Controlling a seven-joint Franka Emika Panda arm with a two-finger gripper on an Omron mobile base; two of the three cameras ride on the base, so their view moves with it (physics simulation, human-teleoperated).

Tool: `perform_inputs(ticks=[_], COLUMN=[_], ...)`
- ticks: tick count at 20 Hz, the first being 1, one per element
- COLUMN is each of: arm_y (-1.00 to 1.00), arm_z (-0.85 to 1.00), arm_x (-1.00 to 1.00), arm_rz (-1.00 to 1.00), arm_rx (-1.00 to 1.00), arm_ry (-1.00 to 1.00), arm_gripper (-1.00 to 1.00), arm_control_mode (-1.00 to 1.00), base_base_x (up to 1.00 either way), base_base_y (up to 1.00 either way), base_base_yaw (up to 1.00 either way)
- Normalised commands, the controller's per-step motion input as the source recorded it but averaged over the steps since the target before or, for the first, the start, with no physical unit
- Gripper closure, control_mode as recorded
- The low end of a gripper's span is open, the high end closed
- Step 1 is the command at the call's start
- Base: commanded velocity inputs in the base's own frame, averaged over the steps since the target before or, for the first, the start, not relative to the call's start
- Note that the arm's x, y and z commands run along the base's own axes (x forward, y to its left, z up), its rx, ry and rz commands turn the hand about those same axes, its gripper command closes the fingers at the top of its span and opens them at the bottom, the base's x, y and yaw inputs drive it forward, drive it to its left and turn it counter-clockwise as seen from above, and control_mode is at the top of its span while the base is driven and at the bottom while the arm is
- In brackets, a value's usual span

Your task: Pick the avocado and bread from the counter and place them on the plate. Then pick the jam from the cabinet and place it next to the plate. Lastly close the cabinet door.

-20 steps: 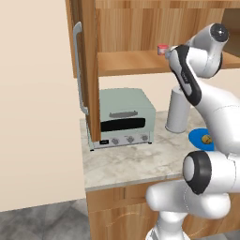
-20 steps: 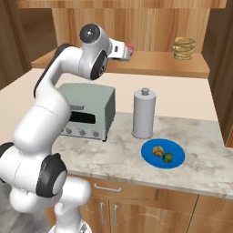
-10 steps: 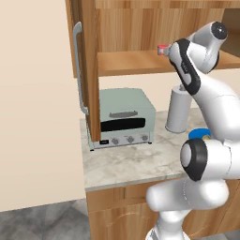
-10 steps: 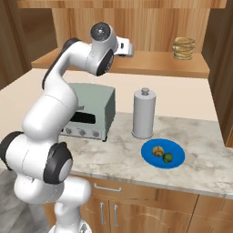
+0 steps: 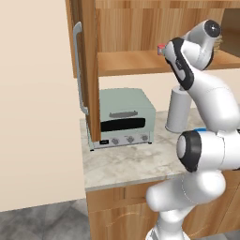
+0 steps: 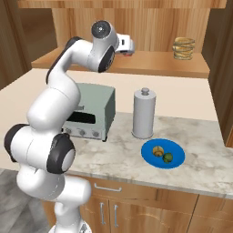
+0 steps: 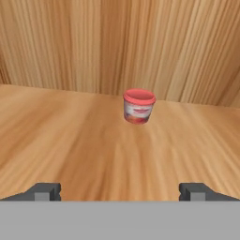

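The jam (image 7: 138, 106), a small red jar with a pale band, stands upright on the wooden shelf of the cabinet (image 5: 136, 63). My gripper (image 7: 120, 191) is open and level with the shelf, with the jar ahead of its fingertips (image 7: 44, 191) and apart from them. From the right base view the gripper (image 6: 128, 45) reaches into the cabinet at shelf height. On the counter (image 6: 113, 154) lies the blue plate (image 6: 175, 160), holding the bread (image 6: 157, 150) and the avocado (image 6: 168, 157) side by side.
The cabinet door (image 5: 86, 70) stands open at the left, over a pale green toaster oven (image 6: 88, 111). A steel canister (image 6: 144, 113) stands behind the plate. A stack of tan discs (image 6: 183, 48) sits on the shelf to the right.
The arm has swung up and the hand has moved further in over the shelf toward the jam. The jaws have stayed open.
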Motion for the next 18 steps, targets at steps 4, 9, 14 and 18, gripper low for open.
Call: perform_inputs(ticks=[4, 9, 14, 18], arm_y=[0.0, -0.02, -0.05, -0.1], arm_z=[0.0, 0.0, 0.0, 0.0], arm_x=[0.23, 0.22, 0.26, 0.29], arm_rz=[0.0, 0.0, 0.01, 0.01], arm_rx=[-0.04, 0.0, 0.0, 0.0], arm_ry=[0.0, 0.0, 0.0, 0.04], arm_gripper=[-1.0, -1.0, -1.0, -1.0], arm_control_mode=[-1.0, -1.0, -1.0, -1.0], base_base_x=[0.0, 0.0, 0.0, 0.0], base_base_y=[0.0, 0.0, 0.0, 0.0], base_base_yaw=[0.0, 0.0, 0.0, 0.0])
